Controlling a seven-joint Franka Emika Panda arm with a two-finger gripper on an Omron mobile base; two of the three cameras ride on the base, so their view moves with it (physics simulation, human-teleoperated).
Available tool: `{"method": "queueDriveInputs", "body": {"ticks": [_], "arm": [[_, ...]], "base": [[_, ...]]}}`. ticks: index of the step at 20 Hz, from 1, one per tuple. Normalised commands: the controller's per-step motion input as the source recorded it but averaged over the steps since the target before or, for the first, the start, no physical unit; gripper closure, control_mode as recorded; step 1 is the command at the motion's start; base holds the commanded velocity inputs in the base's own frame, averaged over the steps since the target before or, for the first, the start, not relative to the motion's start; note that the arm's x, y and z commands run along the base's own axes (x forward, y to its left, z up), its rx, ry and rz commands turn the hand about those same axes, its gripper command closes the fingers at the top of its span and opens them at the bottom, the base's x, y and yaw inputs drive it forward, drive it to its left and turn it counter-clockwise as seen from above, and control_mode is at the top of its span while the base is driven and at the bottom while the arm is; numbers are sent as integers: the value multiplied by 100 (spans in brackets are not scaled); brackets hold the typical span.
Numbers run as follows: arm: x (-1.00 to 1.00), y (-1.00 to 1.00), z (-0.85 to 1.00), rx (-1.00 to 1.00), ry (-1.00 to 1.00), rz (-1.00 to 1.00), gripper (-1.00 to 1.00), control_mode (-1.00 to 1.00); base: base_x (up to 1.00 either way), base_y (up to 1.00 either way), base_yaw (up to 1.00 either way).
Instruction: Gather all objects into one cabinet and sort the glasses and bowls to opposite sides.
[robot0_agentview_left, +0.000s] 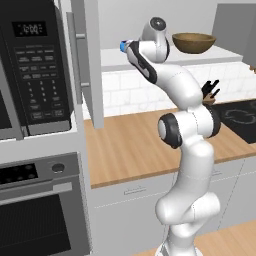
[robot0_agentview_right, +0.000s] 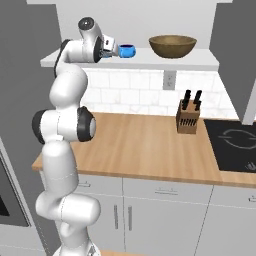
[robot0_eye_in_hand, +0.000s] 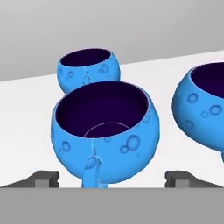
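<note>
Currently we see the two-finger gripper (robot0_eye_in_hand: 112, 178) raised level with the thick white bottom board of the open-fronted cabinet (robot0_agentview_right: 150, 60), its dark finger tips (robot0_eye_in_hand: 43, 178) spread wide with nothing gripped. Between them, close ahead, stands a squat round bright-blue vessel with a dark-blue inside (robot0_eye_in_hand: 105, 133). A second blue vessel (robot0_eye_in_hand: 88, 70) stands behind it, and a third (robot0_eye_in_hand: 202, 107) sits beside it at the hand view's right edge. Further right along the board rests the wide brown wooden bowl (robot0_agentview_right: 172, 46), well apart from the blue vessels
</note>
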Motion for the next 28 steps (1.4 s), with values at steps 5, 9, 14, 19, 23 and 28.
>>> {"method": "queueDriveInputs", "body": {"ticks": [5,9,14,19,23,28], "arm": [[-36,0,0,0,0,0,-100,-100],[-67,0,0,0,0,0,-100,-100],[-86,-1,0,0,0,0,-100,-100],[-99,-13,0,0,0,-1,-100,-100],[-100,-19,0,0,-1,-2,-100,-100],[-100,-20,0,0,-3,-1,-100,-100]], "base": [[0,0,0],[0,0,0],[0,0,0],[0,0,0],[0,0,0],[0,0,0]]}}
